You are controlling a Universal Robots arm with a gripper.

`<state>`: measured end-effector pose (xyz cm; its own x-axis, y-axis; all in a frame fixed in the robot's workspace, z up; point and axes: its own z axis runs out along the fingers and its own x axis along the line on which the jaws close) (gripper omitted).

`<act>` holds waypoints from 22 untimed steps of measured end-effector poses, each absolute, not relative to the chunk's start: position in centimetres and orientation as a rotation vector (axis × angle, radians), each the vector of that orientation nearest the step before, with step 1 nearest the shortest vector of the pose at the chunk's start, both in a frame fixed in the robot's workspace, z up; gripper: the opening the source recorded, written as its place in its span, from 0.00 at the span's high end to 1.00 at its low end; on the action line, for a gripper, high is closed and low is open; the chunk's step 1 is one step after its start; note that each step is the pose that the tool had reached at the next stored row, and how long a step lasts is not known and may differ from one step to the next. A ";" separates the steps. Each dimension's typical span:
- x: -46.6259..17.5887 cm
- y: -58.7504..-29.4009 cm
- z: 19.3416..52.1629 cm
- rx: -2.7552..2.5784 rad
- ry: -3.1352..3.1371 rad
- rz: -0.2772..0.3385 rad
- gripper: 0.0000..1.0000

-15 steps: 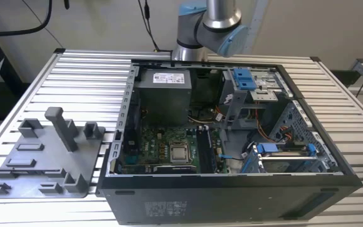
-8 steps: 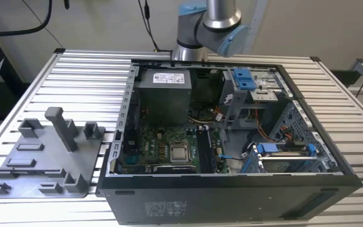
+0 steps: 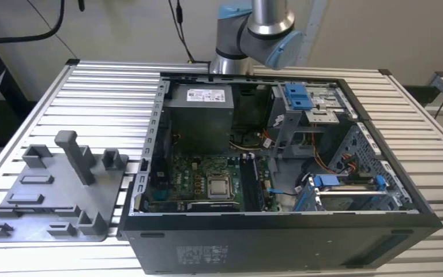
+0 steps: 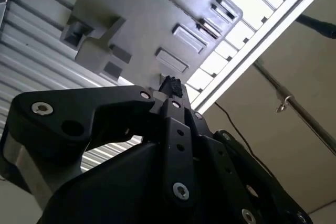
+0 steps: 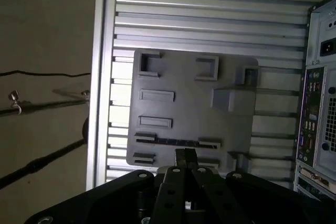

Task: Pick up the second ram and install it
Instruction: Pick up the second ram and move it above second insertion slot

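Observation:
In the first wrist view, the second ram (image 5: 176,142) shows as a long dark strip lying in a slot of the grey plastic holder tray (image 5: 184,77). My gripper (image 5: 185,156) hangs above the tray, fingertips pressed together with nothing between them, well above the ram and apart from it. The second wrist view shows the same black fingers (image 4: 170,85) over the tray (image 4: 131,19). In the exterior view the tray (image 3: 60,196) lies on the exterior view's left, beside the open computer case (image 3: 283,225).
A tall grey upright post (image 3: 75,156) stands on the tray. The case holds the motherboard (image 3: 198,173), power supply (image 3: 198,109) and blue drive-bay clips (image 3: 299,95). The slatted table's edge (image 5: 100,77) runs close to the tray. The arm's elbow (image 3: 256,34) is behind the case.

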<state>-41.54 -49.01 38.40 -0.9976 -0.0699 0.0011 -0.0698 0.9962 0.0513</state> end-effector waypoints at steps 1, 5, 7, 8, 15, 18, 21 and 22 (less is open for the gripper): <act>-41.5 -49.0 38.4 0.125 -3.135 -0.080 0.89; -41.5 -49.0 38.4 0.190 -3.129 -0.079 0.89; -41.5 -49.0 38.4 0.218 -3.127 -0.079 0.89; -41.5 -49.0 38.4 0.231 -3.126 -0.079 0.89; -41.5 -49.0 38.4 0.284 -3.115 -0.078 0.89; -41.5 -49.0 38.4 0.314 -3.110 -0.078 0.89; -41.5 -49.0 38.4 0.352 -3.106 -0.078 0.89; -41.5 -49.0 38.4 0.368 -3.104 -0.078 0.89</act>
<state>-41.54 -49.01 38.41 -0.9722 -0.2339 0.0093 -0.2331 0.9711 0.0513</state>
